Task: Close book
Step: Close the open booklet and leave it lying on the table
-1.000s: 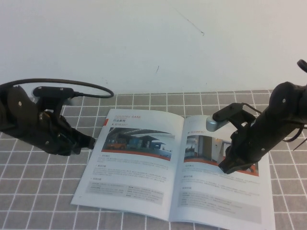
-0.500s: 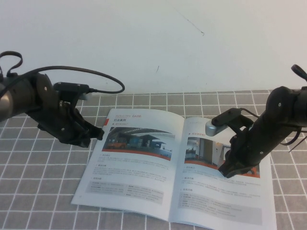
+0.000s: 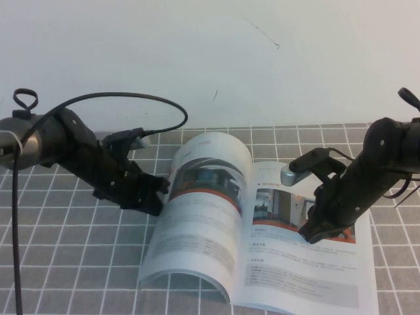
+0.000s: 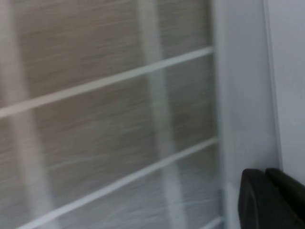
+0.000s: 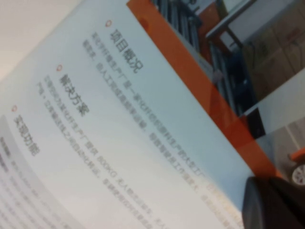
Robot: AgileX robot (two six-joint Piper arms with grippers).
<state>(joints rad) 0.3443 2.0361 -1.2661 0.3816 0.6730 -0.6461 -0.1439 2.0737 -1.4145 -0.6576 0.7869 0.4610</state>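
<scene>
Book (image 3: pixel 289 259), left page (image 3: pixel 200 210) arched up

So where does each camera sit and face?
High view: raised on the robot's side, facing down at the book; both arms show, left tool at the curled-up left page, right tool on the right page.
Left wrist view: close over cloth and a pale edge; dark tool tip shows.
Right wrist view: close over the printed right page; dark tool tip shows.
Shared: high and right wrist views show the orange band.
</scene>
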